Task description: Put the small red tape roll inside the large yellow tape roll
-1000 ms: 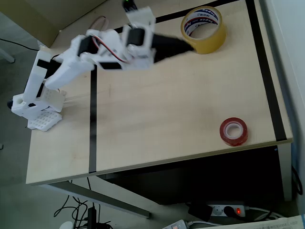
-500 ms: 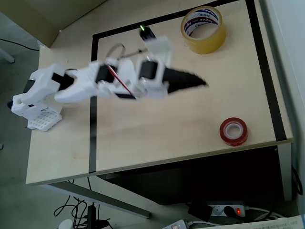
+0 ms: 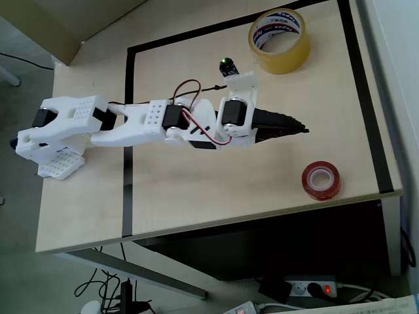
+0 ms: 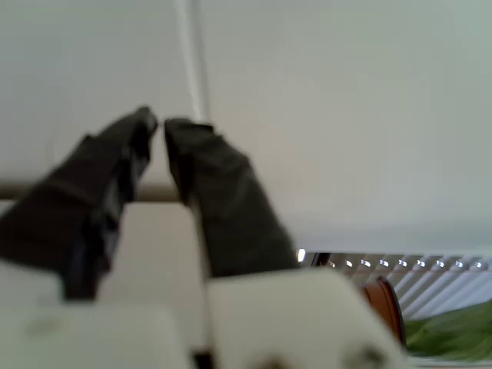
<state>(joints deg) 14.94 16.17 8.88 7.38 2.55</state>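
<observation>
The small red tape roll (image 3: pixel 321 180) lies flat near the table's front right edge in the overhead view. At the back right stands the large yellow tape roll (image 3: pixel 279 39), its white core printed in blue and red. My white arm stretches across the middle of the table, and its black gripper (image 3: pixel 302 127) points right, raised above the wood between the two rolls. In the wrist view the gripper (image 4: pixel 160 127) has its dark fingers nearly together with only a thin slit and nothing held. It faces a pale wall.
Black tape lines (image 3: pixel 127 131) frame a rectangle on the light wooden table (image 3: pixel 196 183). The arm's base (image 3: pixel 49 140) sits at the left edge. The table's front edge runs just below the red roll, with a power strip (image 3: pixel 308 288) on the floor beneath.
The arm has swung from beside the yellow roll at the back toward the front right, stretching out. The gripper tip is now nearer the red roll. Both rolls stayed put.
</observation>
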